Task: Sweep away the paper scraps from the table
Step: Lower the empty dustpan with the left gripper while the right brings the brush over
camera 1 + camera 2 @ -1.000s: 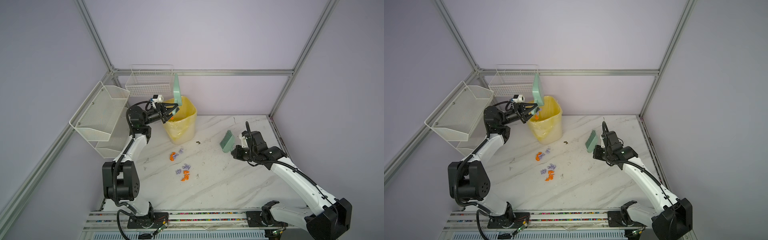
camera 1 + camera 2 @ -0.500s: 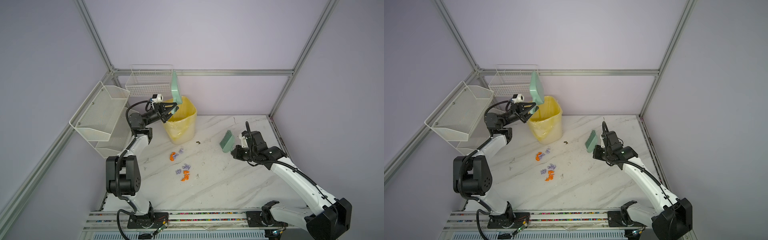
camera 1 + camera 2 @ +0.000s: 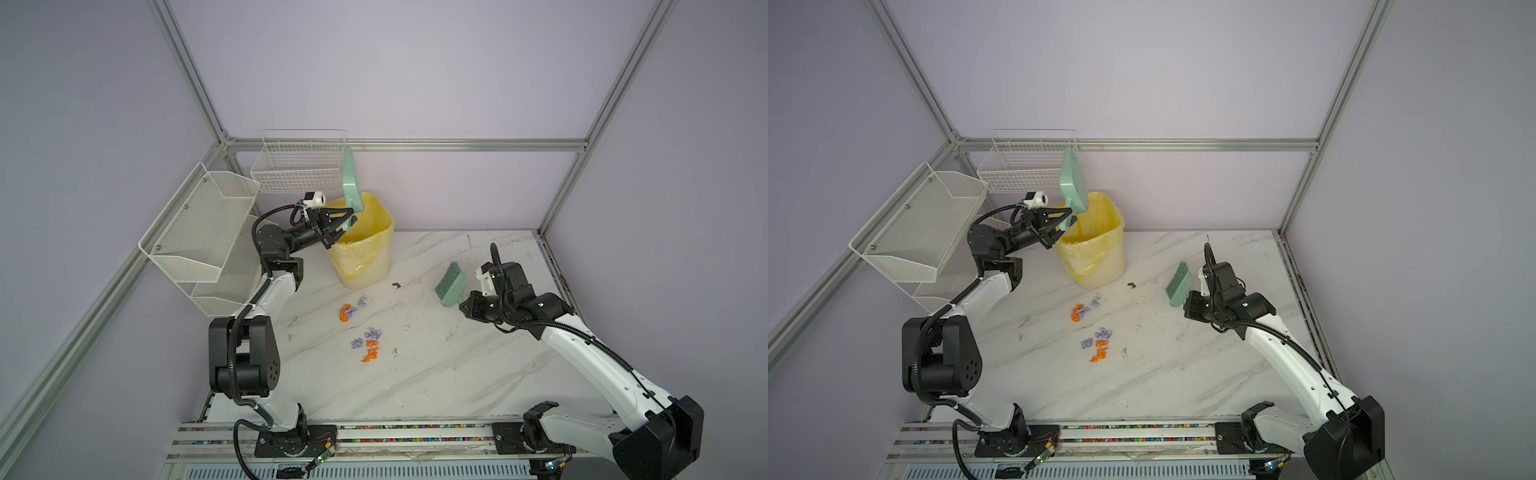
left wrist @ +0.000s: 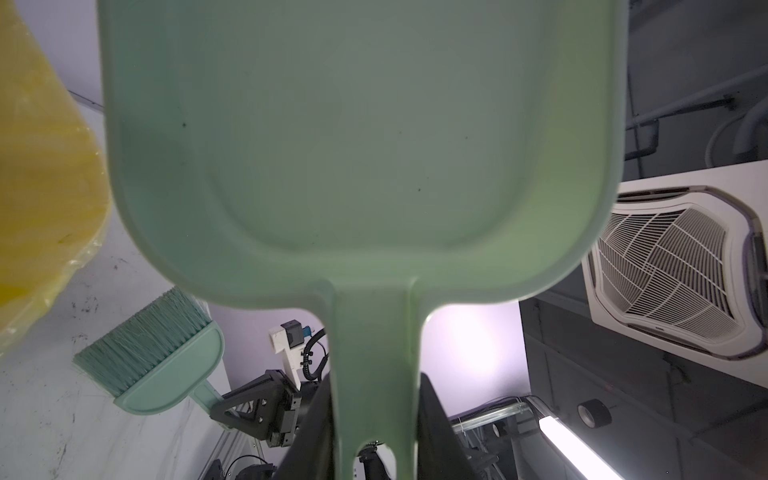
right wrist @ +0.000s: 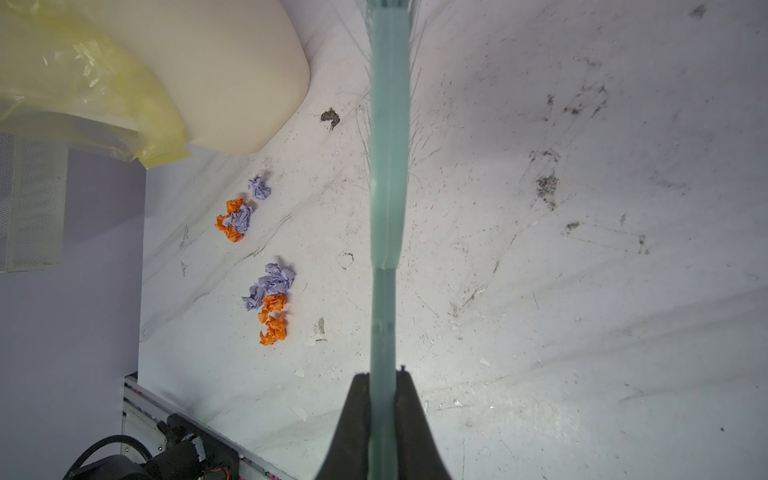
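In both top views the left gripper (image 3: 347, 218) is clamping the dustpan (image 3: 350, 183) by its handle, jaws parted only narrowly around it; the dustpan is standing almost upright in the air above the bin (image 3: 365, 249), which is sitting at 11 o'clock on the table (image 3: 457, 374); the right gripper (image 3: 465, 305) is pinching the brush (image 3: 451, 284) by its handle at 2 o'clock, jaws closed tight, bristles pointing toward 11 o'clock; whether they are touching the table I cannot tell; the scraps (image 3: 370, 345) are lying loose on the table in two small clusters, at 6 o'clock from the bin and 8 o'clock from the brush, well apart from both tools; in the right wrist view orange and lilac scraps (image 5: 272, 299) are touching one another within each cluster.
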You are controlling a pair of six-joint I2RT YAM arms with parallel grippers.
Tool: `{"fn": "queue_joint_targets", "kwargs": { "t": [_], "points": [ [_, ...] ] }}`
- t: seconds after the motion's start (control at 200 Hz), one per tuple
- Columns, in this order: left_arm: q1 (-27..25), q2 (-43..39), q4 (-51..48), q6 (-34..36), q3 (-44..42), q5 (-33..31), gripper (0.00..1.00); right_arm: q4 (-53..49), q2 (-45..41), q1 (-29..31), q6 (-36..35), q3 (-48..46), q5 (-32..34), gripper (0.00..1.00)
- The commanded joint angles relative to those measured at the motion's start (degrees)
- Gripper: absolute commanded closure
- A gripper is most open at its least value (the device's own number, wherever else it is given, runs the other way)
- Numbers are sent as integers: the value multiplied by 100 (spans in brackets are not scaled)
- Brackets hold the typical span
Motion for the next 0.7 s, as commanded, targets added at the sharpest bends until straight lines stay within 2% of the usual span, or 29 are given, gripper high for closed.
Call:
{"fn": "queue_joint_targets", "kwargs": {
  "t": [0.0,0.105,0.215,0.4,0.515,0.595,0.695],
  "points": [
    [35,-725,-1801,1661,-116,83,90,301,40,-28,-76,90,-294,100],
    [35,-1073,-3310,2838,-49,7,89,372,21,-20,-74,65,-474,100],
    [27,-1476,-4438,3647,-22,-108,89,406,44,-15,-71,86,-627,100],
    [-6,-1993,-7276,5868,484,-833,88,434,87,10,-66,122,-798,100],
    [-8,-2195,-7724,6194,519,-979,88,439,209,71,-16,205,-914,100],
    [-16,-2318,-7985,6391,496,-1092,87,237,357,152,163,356,-644,100],
    [-14,-2520,-8518,6778,540,-1403,87,-4,606,301,56,624,-642,100]
  ]
}}
